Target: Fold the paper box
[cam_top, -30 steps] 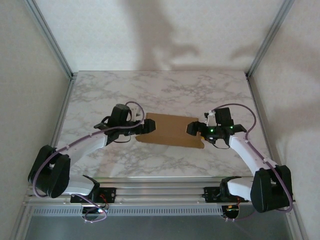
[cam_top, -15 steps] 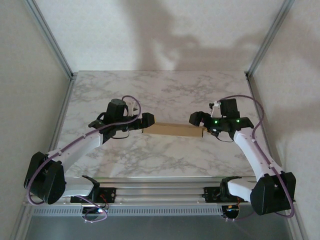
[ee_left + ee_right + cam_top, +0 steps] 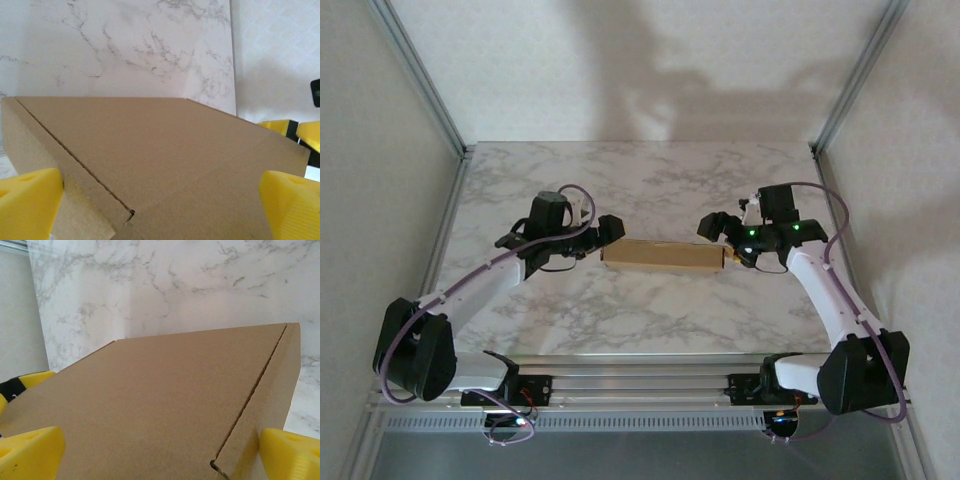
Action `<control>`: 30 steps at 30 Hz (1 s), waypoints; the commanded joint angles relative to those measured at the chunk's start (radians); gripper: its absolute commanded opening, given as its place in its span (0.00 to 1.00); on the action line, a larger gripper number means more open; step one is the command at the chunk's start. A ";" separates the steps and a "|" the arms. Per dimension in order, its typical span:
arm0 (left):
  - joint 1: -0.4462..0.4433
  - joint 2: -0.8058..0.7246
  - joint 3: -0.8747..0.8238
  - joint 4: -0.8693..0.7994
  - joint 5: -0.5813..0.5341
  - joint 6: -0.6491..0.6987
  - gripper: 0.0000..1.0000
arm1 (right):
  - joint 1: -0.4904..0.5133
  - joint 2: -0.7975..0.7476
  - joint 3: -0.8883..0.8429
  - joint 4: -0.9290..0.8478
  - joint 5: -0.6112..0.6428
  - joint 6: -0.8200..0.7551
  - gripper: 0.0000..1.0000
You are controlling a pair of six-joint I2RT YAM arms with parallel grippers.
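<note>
Place: robotics lab test cell
Enclosure: white wall panels (image 3: 620,60) framed by aluminium posts (image 3: 420,75)
Work surface: marble-patterned tabletop (image 3: 650,170)
Mounting: left arm (image 3: 470,290) and right arm (image 3: 825,295) fixed to an aluminium rail (image 3: 640,385)

Table (image 3: 650,180): white marble pattern, grey veins, matte finish. Back wall (image 3: 640,60): off-white, fine texture, broad soft grey shadows across it. Left wall (image 3: 370,180) and right wall (image 3: 915,150): same off-white, close against table's side edges. Aluminium post (image 3: 420,75) slants up from table's far-left corner; second post (image 3: 860,75) from far-right corner. Aluminium rail (image 3: 640,385) runs along table's near edge. Dull grey strip (image 3: 640,455) below rail. Light even, diffuse.
</note>
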 commanded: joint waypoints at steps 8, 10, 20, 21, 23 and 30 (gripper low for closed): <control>0.028 0.119 0.117 -0.013 0.093 -0.030 0.99 | -0.022 0.083 0.037 0.011 -0.057 0.023 0.99; 0.036 0.139 0.133 -0.025 0.086 -0.019 0.99 | -0.027 0.100 0.043 0.018 -0.056 0.024 0.99; 0.080 0.173 0.215 -0.038 0.071 0.027 0.99 | -0.067 0.121 0.076 0.047 -0.053 -0.007 0.99; 0.084 0.178 0.220 -0.040 0.070 0.033 0.99 | -0.068 0.121 0.080 0.046 -0.047 -0.014 0.99; 0.092 0.181 0.227 -0.040 0.065 0.042 0.99 | -0.072 0.122 0.088 0.040 -0.033 -0.030 0.99; 0.114 0.142 0.254 -0.086 0.028 0.190 0.99 | -0.086 0.095 0.104 0.029 0.003 -0.111 0.99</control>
